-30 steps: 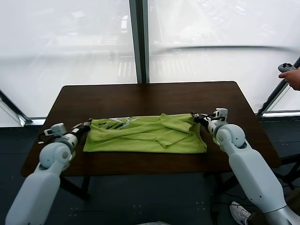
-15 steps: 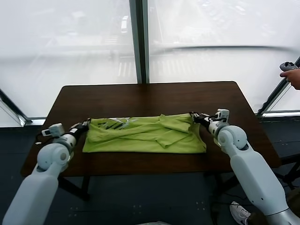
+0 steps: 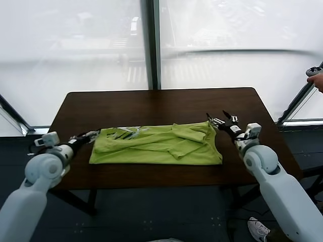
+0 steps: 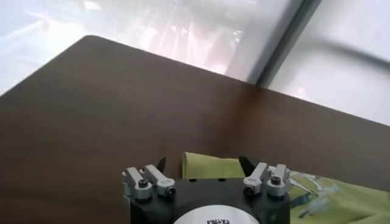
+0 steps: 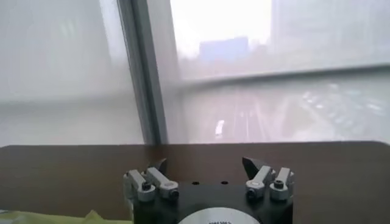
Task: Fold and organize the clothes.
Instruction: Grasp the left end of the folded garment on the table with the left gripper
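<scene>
The clothes are one lime-green T-shirt (image 3: 156,144) lying folded into a long band across the dark wooden table (image 3: 151,106), with a white-grey print near its left end. My left gripper (image 3: 90,135) is open just off the shirt's left end; in the left wrist view the gripper (image 4: 203,163) has the shirt's edge (image 4: 341,201) lying just beyond it, untouched. At the shirt's right end, slightly raised, my right gripper (image 3: 222,120) stands open. It is empty in the right wrist view (image 5: 205,163), where a shirt corner (image 5: 91,216) shows low down.
Bare tabletop lies behind the shirt up to the far edge. A window with a dark post (image 3: 150,45) stands behind the table. A person's hand holding a controller (image 3: 315,78) is at the far right edge.
Both grippers have opened and let go of the shirt's ends. Each arm has drawn back outward from the shirt, the right one also rising a little. The shirt stays flat.
</scene>
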### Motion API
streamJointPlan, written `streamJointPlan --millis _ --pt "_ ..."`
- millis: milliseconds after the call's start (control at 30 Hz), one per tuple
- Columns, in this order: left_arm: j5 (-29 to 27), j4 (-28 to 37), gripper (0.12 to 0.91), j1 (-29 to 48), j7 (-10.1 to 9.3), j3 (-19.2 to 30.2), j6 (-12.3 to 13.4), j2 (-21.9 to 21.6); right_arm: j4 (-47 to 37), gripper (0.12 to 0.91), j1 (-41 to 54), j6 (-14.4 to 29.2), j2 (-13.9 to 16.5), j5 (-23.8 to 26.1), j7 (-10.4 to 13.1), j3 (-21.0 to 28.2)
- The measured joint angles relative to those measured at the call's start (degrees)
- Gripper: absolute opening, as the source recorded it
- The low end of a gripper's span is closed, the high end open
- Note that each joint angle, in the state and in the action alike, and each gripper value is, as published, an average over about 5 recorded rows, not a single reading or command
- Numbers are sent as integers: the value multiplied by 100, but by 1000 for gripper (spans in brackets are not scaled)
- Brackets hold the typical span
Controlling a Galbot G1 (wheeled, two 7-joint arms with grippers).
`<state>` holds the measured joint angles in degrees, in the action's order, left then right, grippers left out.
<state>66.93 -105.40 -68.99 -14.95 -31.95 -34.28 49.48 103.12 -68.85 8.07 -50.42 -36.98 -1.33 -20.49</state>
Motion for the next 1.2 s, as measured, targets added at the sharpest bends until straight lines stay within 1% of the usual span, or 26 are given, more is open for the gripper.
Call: streamJointPlan --millis 67,133,267,300,367,533,733,867,1200 --pt "418 -23 907 -18 59 -17 -164 -189 178 907 -334 337 12 116 -48 -194" --pt "859 -8 907 -29 172 -35 -340 -383 339 907 -645 554 14 179 -74 -384" --pt "1678 113 907 -78 495 -43 -707 -778 563 907 -1132 766 -7 217 -87 -697" --pt "1828 154 907 -89 586 -39 -762 -871 594 907 -1220 796 -16 222 -87 -752" --pt "2012 240 907 -95 725 -22 -793 -1027 636 907 -1359 837 -34 230 -87 -831" --pt "2009 479 907 -31 893 58 -793 -1230 701 907 -1535 862 -53 244 -81 -916" --pt "1918 737 907 0 996 148 -792 -1287 748 907 -1561 801 -11 244 -57 -942" --pt "1932 784 907 -31 1080 195 -787 -1288 780 907 -1558 759 13 235 -42 -960" --pt "1939 735 907 11 1124 362 -771 -1169 810 907 -1578 727 -39 232 -37 -951"
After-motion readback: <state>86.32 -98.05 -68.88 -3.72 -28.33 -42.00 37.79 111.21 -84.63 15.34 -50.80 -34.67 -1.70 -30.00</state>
